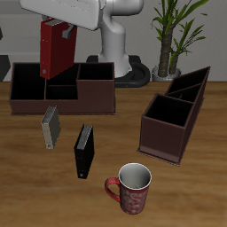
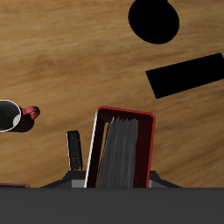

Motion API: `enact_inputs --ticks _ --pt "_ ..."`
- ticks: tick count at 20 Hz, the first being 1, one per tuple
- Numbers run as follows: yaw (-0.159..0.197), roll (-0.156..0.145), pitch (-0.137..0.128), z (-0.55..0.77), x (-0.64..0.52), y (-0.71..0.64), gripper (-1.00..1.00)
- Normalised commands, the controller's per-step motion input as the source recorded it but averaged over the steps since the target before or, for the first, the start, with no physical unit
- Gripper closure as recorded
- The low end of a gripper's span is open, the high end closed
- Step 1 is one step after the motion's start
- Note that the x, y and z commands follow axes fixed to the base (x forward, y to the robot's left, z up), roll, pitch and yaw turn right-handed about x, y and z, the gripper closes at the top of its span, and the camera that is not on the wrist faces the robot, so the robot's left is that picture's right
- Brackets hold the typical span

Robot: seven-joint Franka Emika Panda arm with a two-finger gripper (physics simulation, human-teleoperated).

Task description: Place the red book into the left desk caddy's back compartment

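Observation:
My gripper (image 1: 59,29) is shut on the top of the red book (image 1: 55,49), which hangs upright in the air above the long wide caddy. The wrist view looks down along the red book (image 2: 122,150) and its white page edges, with bare wood below. The left desk caddy (image 1: 176,117) stands apart on the other side of the table, well away from the book. Its back compartment (image 1: 191,89), the rear middle section, is open and dark inside.
The long wide caddy (image 1: 62,89) sits under the held book. A grey book (image 1: 50,128) and a black book (image 1: 83,149) stand in the middle of the table. A red patterned mug (image 1: 133,188) is near the front edge. A potted plant (image 1: 173,40) stands at the back.

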Motion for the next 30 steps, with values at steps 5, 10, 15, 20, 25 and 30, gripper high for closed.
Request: enact_inputs --ticks 5,10,15,20,25,30 --pt "-0.014 -0.012 0.002 -0.03 -0.21 0.07 1.0" --pt "0.014 -0.018 -0.02 -0.02 -0.28 0.09 1.0" --pt "0.002 0.002 -0.009 -0.05 -0.19 0.06 1.0" --pt "-0.011 0.01 -0.005 -0.05 -0.24 0.1 1.0" --pt "0.017 0.011 -0.004 -0.09 -0.18 0.19 1.0" --pt "0.002 0.005 0.0 -0.12 -0.19 0.18 1.0"
